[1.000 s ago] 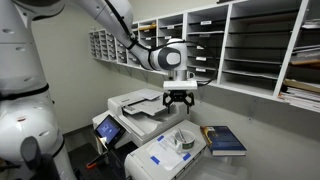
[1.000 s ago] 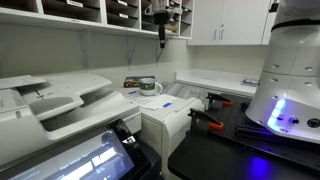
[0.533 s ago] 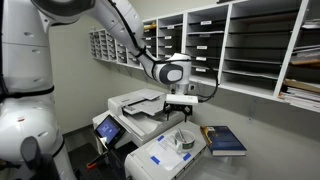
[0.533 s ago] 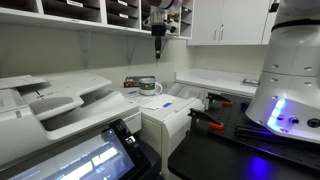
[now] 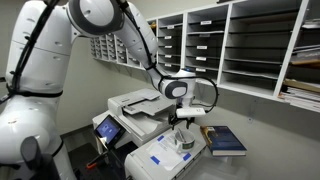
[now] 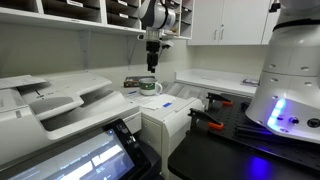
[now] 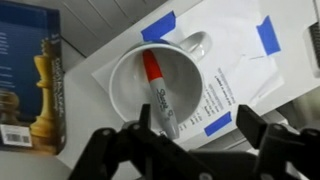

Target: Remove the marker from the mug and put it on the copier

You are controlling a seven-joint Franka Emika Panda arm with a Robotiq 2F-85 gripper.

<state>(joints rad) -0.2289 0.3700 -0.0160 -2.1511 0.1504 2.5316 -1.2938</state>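
In the wrist view a pale mug (image 7: 125, 88) stands on a white sheet taped with blue tape. The marker (image 7: 160, 95), grey with a red cap, leans inside it with its lower end over the near rim. My gripper (image 7: 197, 130) is open just above the mug, one finger next to the marker and the other out over the sheet. In both exterior views the gripper (image 5: 181, 120) (image 6: 151, 64) hangs close over the mug (image 5: 186, 142) (image 6: 150, 87). The copier (image 5: 135, 104) (image 6: 50, 100) stands beside the mug's machine.
The mug stands on a lower flat-topped white machine (image 5: 160, 156) (image 6: 172, 112). A blue book (image 5: 225, 140) (image 7: 30, 80) lies next to it. Wall shelves of paper slots (image 5: 250, 45) run behind. The robot base (image 6: 290, 80) stands on a dark bench with orange-handled tools (image 6: 207, 120).
The gripper has come down from shelf height and moved over the mug. It has just begun to close. The mug and marker have not moved.
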